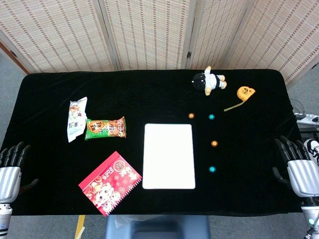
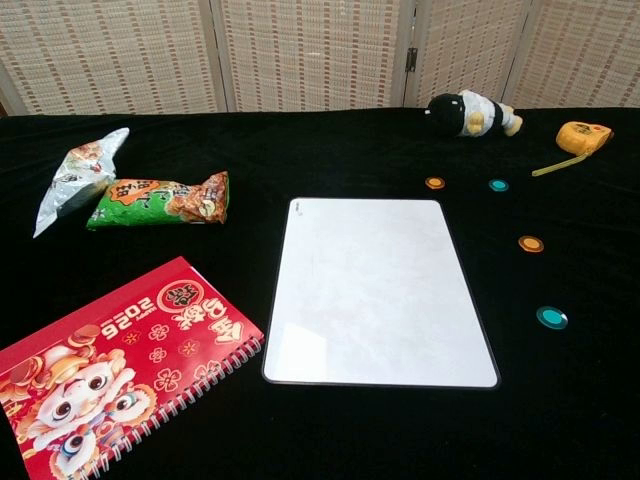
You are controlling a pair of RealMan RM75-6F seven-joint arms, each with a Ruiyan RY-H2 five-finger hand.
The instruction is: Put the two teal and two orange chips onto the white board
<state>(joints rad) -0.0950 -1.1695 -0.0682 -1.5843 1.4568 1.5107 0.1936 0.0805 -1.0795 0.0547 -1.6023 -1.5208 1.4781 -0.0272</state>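
A: Left hand [image 1: 11,167] resting at the near left edge of the table [image 1: 50,189], fingers spread apart and pointing far, holding nothing. Showing only in the head view.

B: Right hand [image 1: 299,167] sitting the same way at the near right edge, fingers apart, gripping nothing. Both well apart from the chips.

A: White board [image 1: 168,156] lying flat at mid-table, long side running near to far. Nothing lying on it.

B: Chips all lying on the black cloth to the right of the board, none touching it. Far orange chip [image 1: 191,115] sitting just beyond the board's far right corner; far teal chip [image 1: 211,117] lying beside it, further right.

A: Near orange chip [image 1: 214,143] lying right of the board, about level with its middle. Near teal chip [image 1: 213,169] lying nearer still, level with the board's near part.

B: Elsewhere: red spiral notebook [image 1: 109,182] lying tilted at the near left, close to the board's near left corner. Green snack bag [image 1: 105,128] lying left of the board, white snack bag [image 1: 76,118] just beyond it to the left.

A: Far right: small plush doll [image 1: 209,80] lying on its side, yellow tape measure [image 1: 244,93] beside it with tape trailing out toward the near left.
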